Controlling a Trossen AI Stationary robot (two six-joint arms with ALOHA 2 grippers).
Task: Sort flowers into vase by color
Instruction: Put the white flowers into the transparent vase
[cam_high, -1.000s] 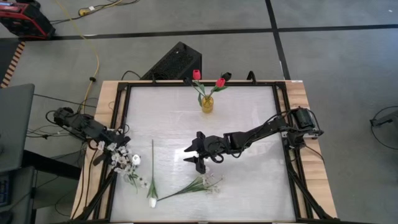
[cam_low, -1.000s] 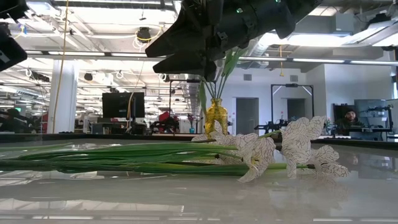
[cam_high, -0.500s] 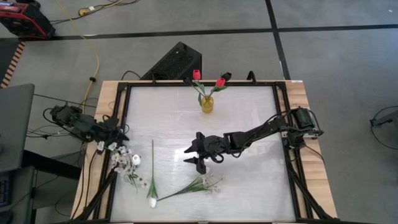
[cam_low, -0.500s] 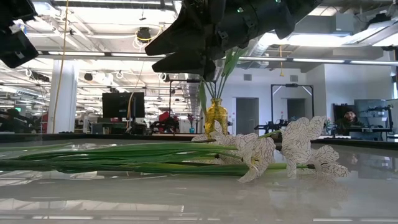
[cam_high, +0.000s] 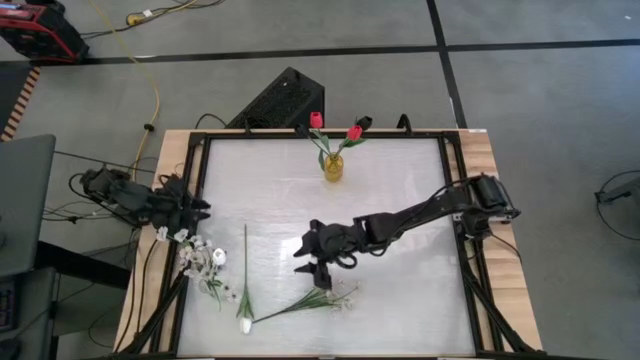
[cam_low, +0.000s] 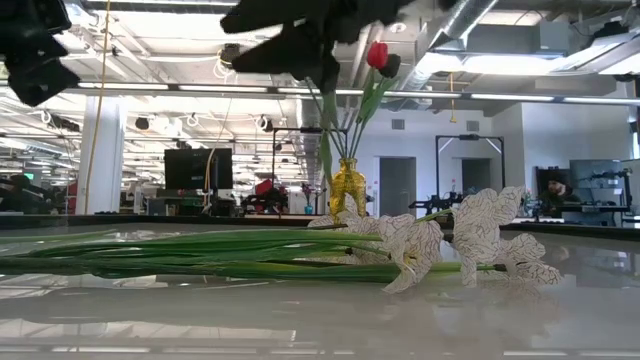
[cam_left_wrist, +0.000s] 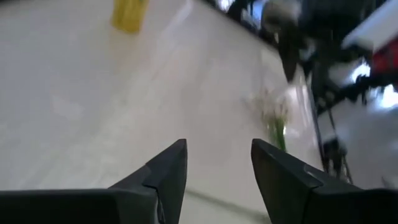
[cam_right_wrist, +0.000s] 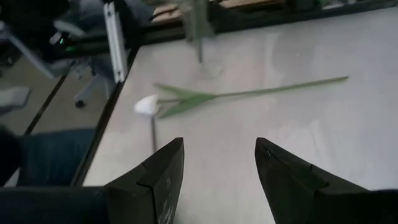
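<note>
A yellow vase (cam_high: 332, 167) stands near the table's far edge and holds two red tulips (cam_high: 354, 133); the low view shows the vase (cam_low: 347, 185) behind the lying stems. A white tulip (cam_high: 245, 325) lies near the near edge, and its bud (cam_right_wrist: 147, 106) also shows in the right wrist view. One white spray (cam_high: 205, 262) lies by the left edge, another white spray (cam_high: 335, 297) near the middle front. My right gripper (cam_high: 305, 258) hovers open above the table's middle, just beyond that second spray. My left gripper (cam_high: 195, 207) is open at the left edge, beyond the first spray.
A black frame (cam_high: 190, 150) runs round the white table top. A dark box (cam_high: 280, 100) and cables lie on the floor past the far edge. There is bare table between the vase and my right gripper, and on the right half.
My left gripper has drawn back from the white spray at the left edge toward the far edge, staying open. My right gripper has risen and shifted a little toward the near-left, still open. The flowers lie as before.
</note>
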